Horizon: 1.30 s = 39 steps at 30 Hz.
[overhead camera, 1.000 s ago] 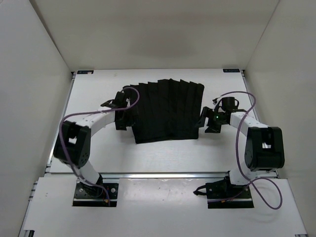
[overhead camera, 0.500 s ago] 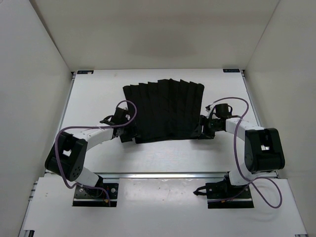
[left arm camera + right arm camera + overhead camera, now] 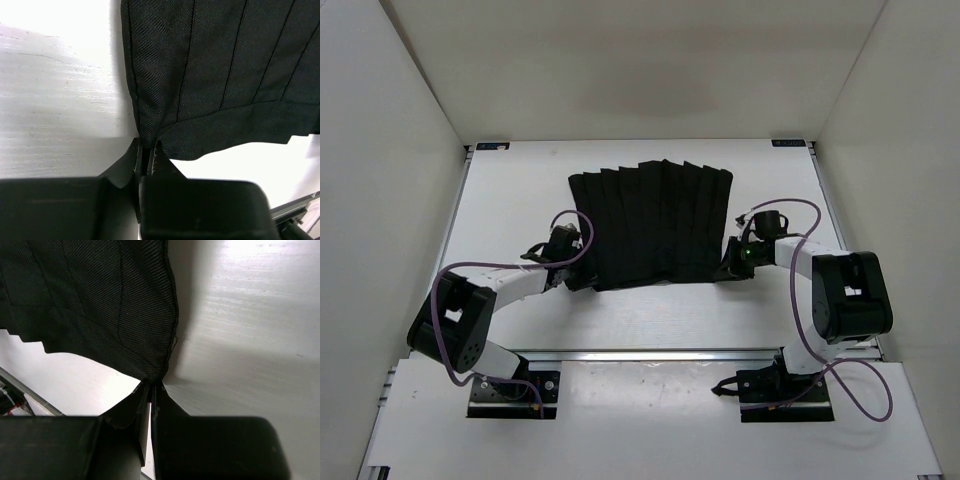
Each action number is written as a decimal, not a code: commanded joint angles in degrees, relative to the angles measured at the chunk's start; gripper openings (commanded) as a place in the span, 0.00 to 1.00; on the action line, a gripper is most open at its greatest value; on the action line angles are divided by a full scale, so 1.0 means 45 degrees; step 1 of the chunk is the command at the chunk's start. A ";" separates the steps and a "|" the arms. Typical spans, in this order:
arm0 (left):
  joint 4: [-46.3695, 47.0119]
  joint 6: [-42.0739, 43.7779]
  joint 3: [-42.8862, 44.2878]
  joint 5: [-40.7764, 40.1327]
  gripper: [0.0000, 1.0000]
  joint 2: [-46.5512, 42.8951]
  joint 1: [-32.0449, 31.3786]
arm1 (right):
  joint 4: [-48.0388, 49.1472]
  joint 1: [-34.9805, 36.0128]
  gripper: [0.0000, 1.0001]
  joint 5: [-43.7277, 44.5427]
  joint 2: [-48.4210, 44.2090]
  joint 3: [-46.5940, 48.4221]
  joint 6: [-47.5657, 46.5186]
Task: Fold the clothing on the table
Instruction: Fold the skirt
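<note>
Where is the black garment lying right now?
In the top view the clothing lies spread in the middle of the table, its near-left corner pinched by the left gripper, its near-right corner by the right gripper.

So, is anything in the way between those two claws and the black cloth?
Nothing visible. The left gripper and the right gripper are each shut on a near corner of the black pleated garment, and nothing lies between either one and the fabric.

The black pleated cloth garment [image 3: 215,60] is matt, with a fine diagonal twill weave and stitched ridges. The white tabletop [image 3: 55,110], left of frame, looks matt and faintly grained. The black left pincer [image 3: 147,148] is smooth, dull plastic.
</note>
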 commanded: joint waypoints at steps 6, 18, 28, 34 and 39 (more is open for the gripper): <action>-0.1078 0.1146 0.0225 0.0329 0.00 -0.0790 0.0665 | -0.0402 -0.0283 0.00 0.0439 -0.1133 0.1044 -0.0119; -0.2916 0.3218 0.0596 0.1169 0.00 -0.0930 0.1038 | -0.0895 -0.0774 0.01 -0.0048 -0.3732 -0.0791 -0.0276; -0.4769 0.5698 1.0579 0.0860 0.00 0.3889 0.1544 | -0.1047 -0.1650 0.00 0.0128 -0.0924 0.6193 -0.0413; -0.4931 0.5895 1.6629 0.0432 0.00 0.4620 0.1761 | -0.1673 -0.1672 0.00 0.0983 -0.0234 1.2973 -0.1366; -0.3230 0.5741 1.1689 0.0424 0.00 0.1617 0.1738 | -0.0252 -0.1767 0.00 0.1127 -0.2438 0.9108 -0.1623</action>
